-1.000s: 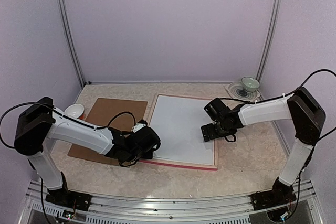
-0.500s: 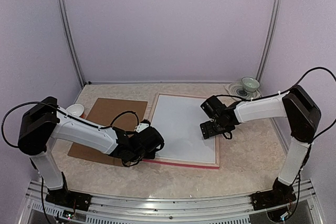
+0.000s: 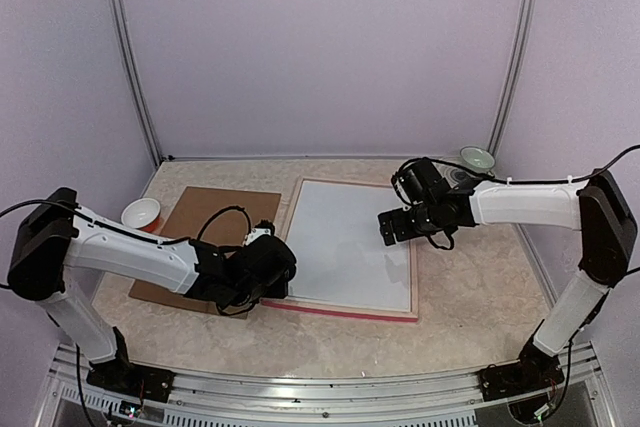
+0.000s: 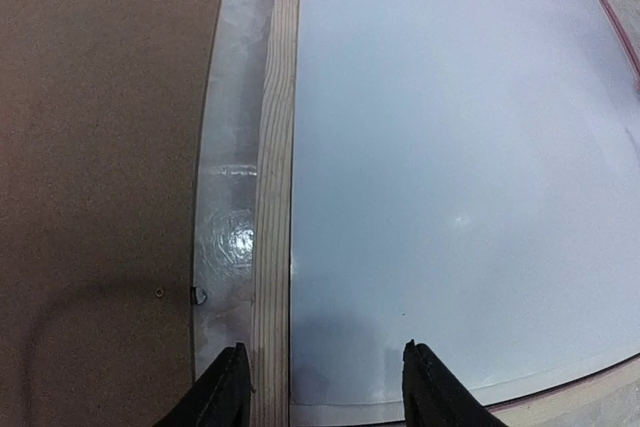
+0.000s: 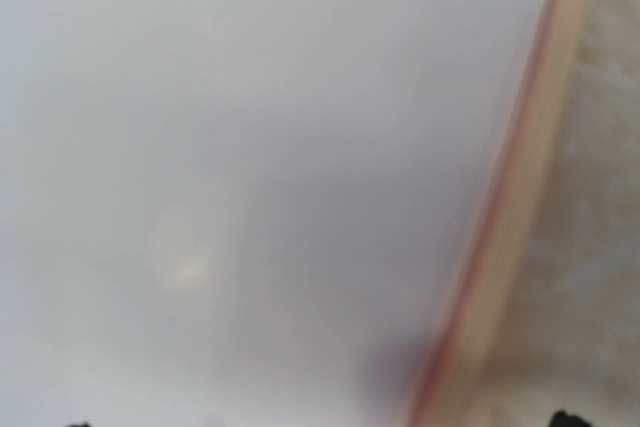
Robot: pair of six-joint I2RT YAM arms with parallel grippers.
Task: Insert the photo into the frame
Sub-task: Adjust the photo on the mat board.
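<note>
The frame (image 3: 411, 279) lies face down on the table, pale wood rim up and a pink edge along its near side. A plain white sheet (image 3: 340, 237) fills it; no sunset print shows in any view. My left gripper (image 3: 272, 269) is open low over the frame's near left corner, straddling the wood rim (image 4: 272, 197) and the sheet (image 4: 450, 147). My right gripper (image 3: 395, 230) is open raised well above the sheet (image 5: 250, 147) beside the frame's right rim (image 5: 510, 247). That view is blurred.
The brown backing board (image 3: 215, 237) lies flat left of the frame and also shows in the left wrist view (image 4: 100, 147). A small white bowl (image 3: 140, 212) stands at the far left. A pale green bowl (image 3: 477, 159) on a plate stands at the back right corner.
My right gripper has moved a little left and toward the back over the white sheet, its arm stretched out more. My left gripper has stayed at the frame's near left corner.
</note>
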